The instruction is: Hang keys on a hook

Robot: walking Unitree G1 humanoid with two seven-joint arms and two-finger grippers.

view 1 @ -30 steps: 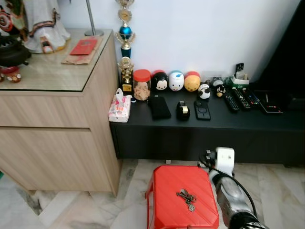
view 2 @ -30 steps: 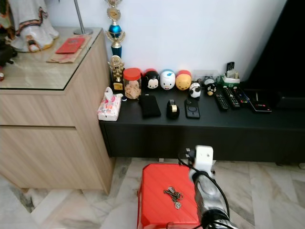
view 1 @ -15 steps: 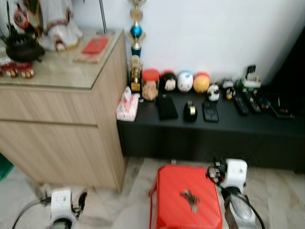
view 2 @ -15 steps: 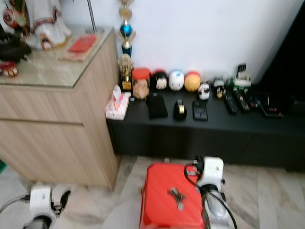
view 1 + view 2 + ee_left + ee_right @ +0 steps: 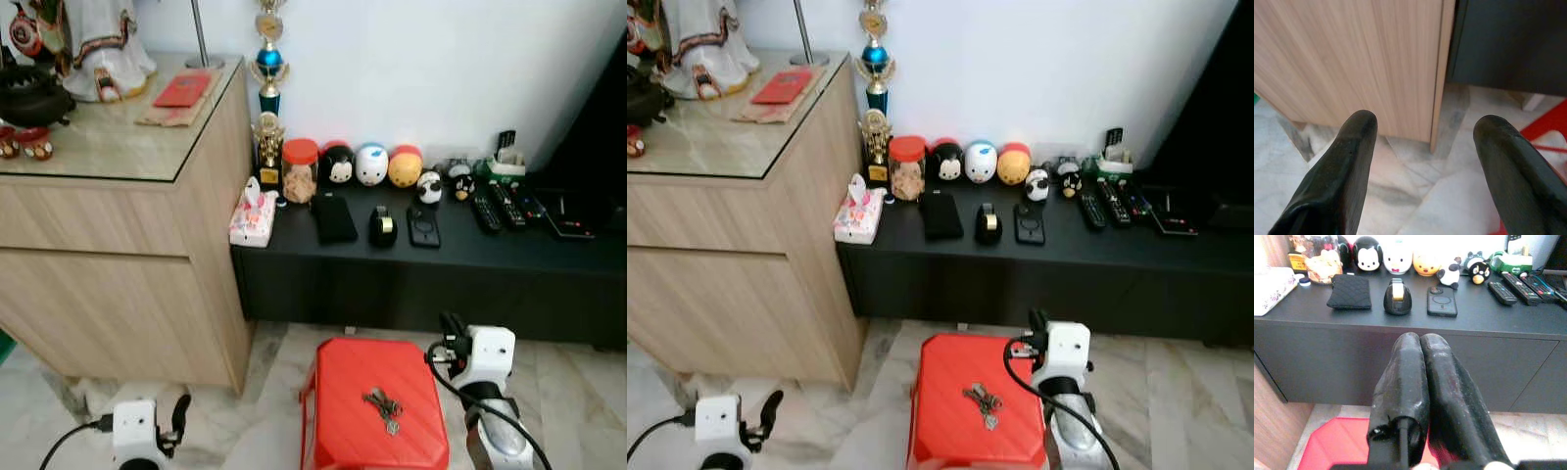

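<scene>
A small bunch of keys (image 5: 384,407) lies loose on top of a red plastic stool (image 5: 343,392) on the marble floor. My right gripper (image 5: 1420,339) hovers just right of the stool's far corner, well above stool-top height, fingers shut with nothing between them, pointing at the black console. Its wrist (image 5: 487,354) stands a hand's width from the keys. My left gripper (image 5: 1426,122) is open and empty, high over the floor at the lower left (image 5: 180,415), facing the wooden cabinet's corner.
A wooden cabinet (image 5: 127,284) with a glass top stands on the left. The low black console (image 5: 431,264) behind the stool carries round figurines, a tissue pack (image 5: 251,217), a black pouch (image 5: 333,217), a tape dispenser, a phone and remotes (image 5: 500,208).
The camera swung and the picture blurred, then settled. My left arm has come into view at the lower left. The keys and the stool stay as they were.
</scene>
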